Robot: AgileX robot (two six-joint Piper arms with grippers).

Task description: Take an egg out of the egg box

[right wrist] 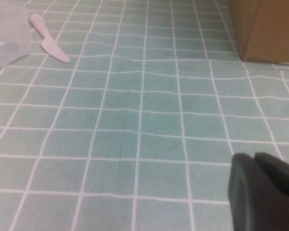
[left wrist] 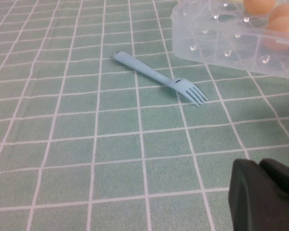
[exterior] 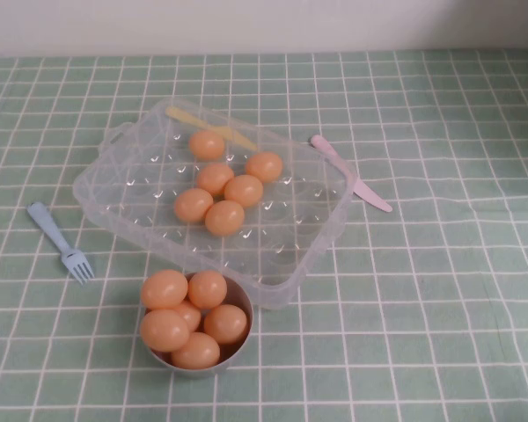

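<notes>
The clear plastic egg box (exterior: 292, 239) lies open in the middle of the table, with several orange-tan eggs clustered in its wells, the nearest egg (exterior: 224, 217) toward its front. Neither gripper shows in the high view. In the left wrist view my left gripper (left wrist: 260, 164) is shut and empty, low over the cloth, well short of the egg box corner (left wrist: 216, 38) and its eggs (left wrist: 258, 5). In the right wrist view my right gripper (right wrist: 254, 158) is shut and empty over bare cloth, far from the egg box corner (right wrist: 7, 41).
A small grey bowl (exterior: 245, 301) heaped with several eggs stands right in front of the box. A blue fork (exterior: 62, 242) lies left of the box, a pink knife (exterior: 352, 176) at its right, a yellow knife (exterior: 202, 121) at its back. A brown box (right wrist: 265, 29) stands far right.
</notes>
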